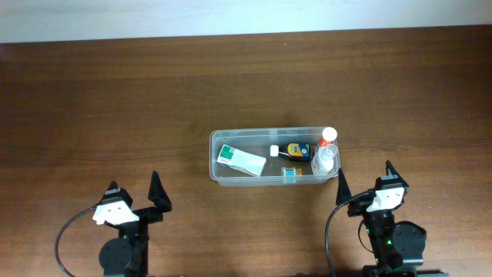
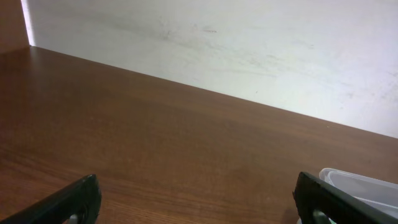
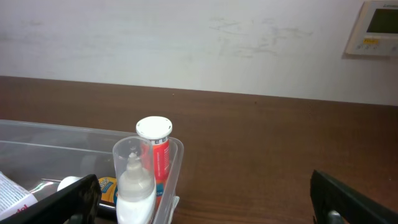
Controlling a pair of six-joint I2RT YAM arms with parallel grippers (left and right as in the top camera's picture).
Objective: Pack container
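Container (image 1: 254, 181) at mid-table, just left of the right gripper (image 1: 364, 169), well right of the left gripper (image 1: 134, 181); already holding a box (image 1: 241, 159), a small bottle (image 1: 294, 149), a clear bottle (image 1: 324, 160) and a red tube (image 1: 328, 137). Both sets of jaws spread wide, grasping nothing. Likely trouble: right finger clipping the near corner on any advance, tipping the upright clear bottle.
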